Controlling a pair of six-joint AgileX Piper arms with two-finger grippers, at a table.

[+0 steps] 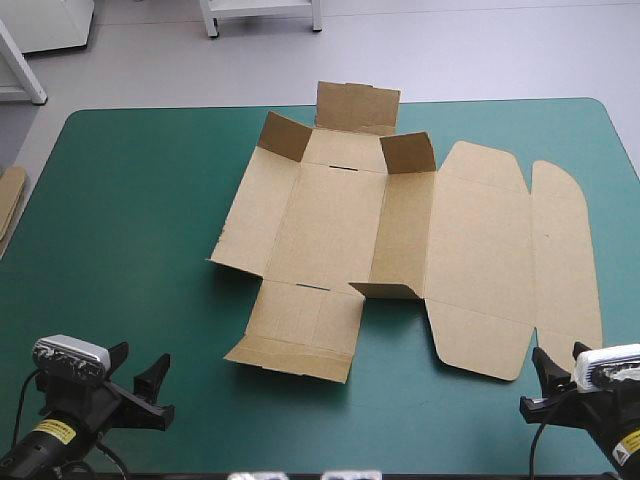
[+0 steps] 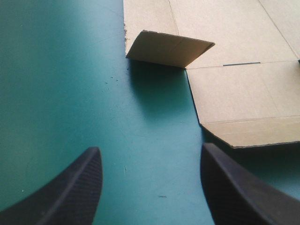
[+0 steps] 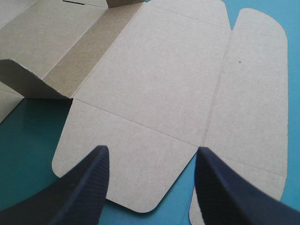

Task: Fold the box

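Observation:
The brown box lies as a cut sheet on the middle of the teal-green table, mostly flat, with a few small flaps partly raised near its centre and far end. Its lid panels lie flat toward the right. My left gripper is open near the front left corner, well short of the box; ahead of it a raised flap and the near flap show. My right gripper is open at the front right, its fingers just short of the lid's rounded near tab.
An edge of more brown board shows at the table's left edge. Bare teal-green cover lies to the left of the box and along the front edge between the two arms.

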